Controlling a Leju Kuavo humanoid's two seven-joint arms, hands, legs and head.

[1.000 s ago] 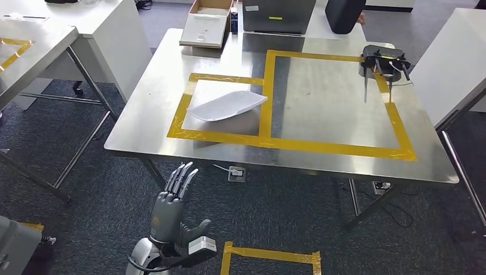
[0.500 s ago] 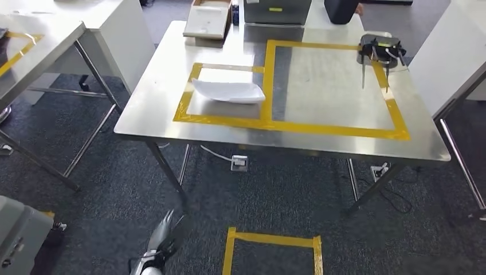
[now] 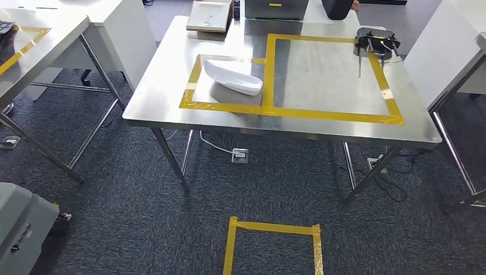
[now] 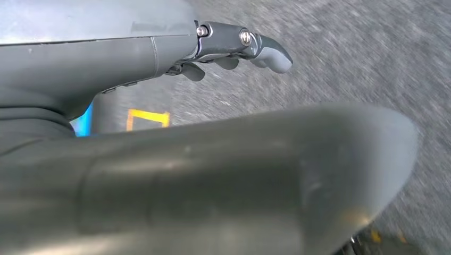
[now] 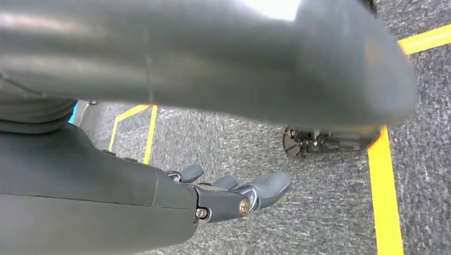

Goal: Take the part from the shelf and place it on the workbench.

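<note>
Head view: white part (image 3: pixel 232 77) lies on the steel worktop (image 3: pixel 166 86), inside the smaller yellow-taped rectangle (image 3: pixel 192 91) on its left half. It's an elongated curved shell, lying at a slant, one end close to the tape line that divides the small rectangle from the larger taped square (image 3: pixel 390 97) beside it. Nothing is touching the part.

Far right corner of the big square: black device (image 3: pixel 375 41) with thin rods sticking out, sitting over the tape. Far edge of the worktop: shallow cardboard box (image 3: pixel 210 15) and a dark case (image 3: pixel 275 8). Second steel table (image 3: pixel 34 43) with yellow tape off to the left. Grey carpet below, a yellow tape square (image 3: pixel 272 246) on the floor in front of me, floor socket (image 3: pixel 240 154) with a cable under the worktop.

Left wrist view: my left hand (image 4: pixel 234 48) hangs over blurred carpet, fingers stretched out fairly straight and apart from the thumb (image 4: pixel 319 175), nothing held.

Right wrist view: my right hand (image 5: pixel 234 196) is also above carpet, fingers extended with a slight curl, thumb (image 5: pixel 298 69) well apart from them, nothing held. Yellow floor tape (image 5: pixel 385 202) runs beside it, and a dark caster-like piece (image 5: pixel 319 143) sits on the carpet near the tape.
</note>
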